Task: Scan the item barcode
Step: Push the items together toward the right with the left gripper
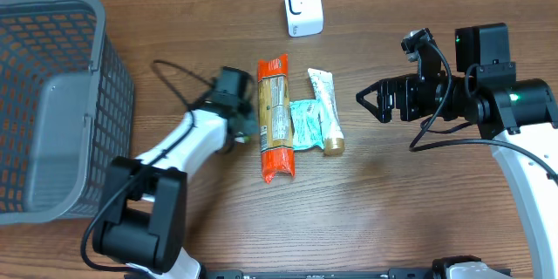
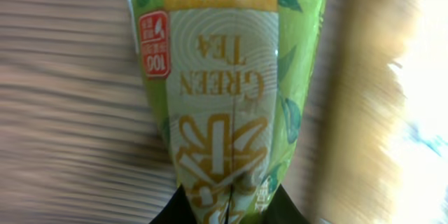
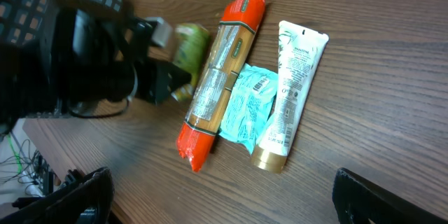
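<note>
Left claw (image 1: 247, 122) gripping green tea packet (image 2: 224, 77), orange packet (image 1: 275, 118) alongside

Green tea packet (image 2: 224, 77) cropped at top, basket (image 1: 118, 113) cut off at left

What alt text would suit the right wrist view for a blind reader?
The left gripper grips a green packet. Beside it, on a wooden table, lie a long orange packet, a teal sachet and a white tube, side by side.

The left arm (image 1: 193, 135) and right arm (image 1: 530, 167) had white links with black joints. Black cables (image 1: 171, 77) looped off them. A green light (image 1: 514, 98) glowed on the right.
</note>
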Action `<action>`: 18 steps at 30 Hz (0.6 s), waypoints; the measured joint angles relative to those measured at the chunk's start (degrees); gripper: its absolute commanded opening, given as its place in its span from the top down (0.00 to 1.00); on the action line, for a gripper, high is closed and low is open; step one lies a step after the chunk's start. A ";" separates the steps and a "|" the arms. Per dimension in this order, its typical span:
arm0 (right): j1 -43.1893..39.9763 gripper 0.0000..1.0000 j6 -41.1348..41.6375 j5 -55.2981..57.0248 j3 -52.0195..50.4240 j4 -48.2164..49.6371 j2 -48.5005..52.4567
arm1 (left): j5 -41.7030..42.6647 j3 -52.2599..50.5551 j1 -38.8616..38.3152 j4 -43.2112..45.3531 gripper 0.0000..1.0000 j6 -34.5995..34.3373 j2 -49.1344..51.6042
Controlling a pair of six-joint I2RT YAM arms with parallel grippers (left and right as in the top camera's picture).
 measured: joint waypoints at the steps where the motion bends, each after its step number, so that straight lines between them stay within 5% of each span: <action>1: 0.00 0.00 -0.02 -0.02 0.00 0.04 0.00 | 0.63 0.00 -1.25 -0.17 0.75 1.20 0.00; 4: 0.00 0.00 -0.02 -0.02 0.00 0.02 0.00 | 1.01 0.00 -3.58 -1.55 0.30 3.82 0.00; 6: 0.00 0.00 -0.04 -0.02 0.00 0.02 0.00 | 1.20 0.00 -3.58 -2.99 0.18 4.92 0.00; 12: 0.00 0.00 -0.02 -0.02 0.00 0.00 0.00 | 1.20 1.66 -2.67 -12.74 0.10 5.57 0.02; 18: 0.00 0.00 -0.04 -0.02 0.00 0.00 0.00 | 1.53 14.01 -2.64 -25.97 0.09 5.53 -1.95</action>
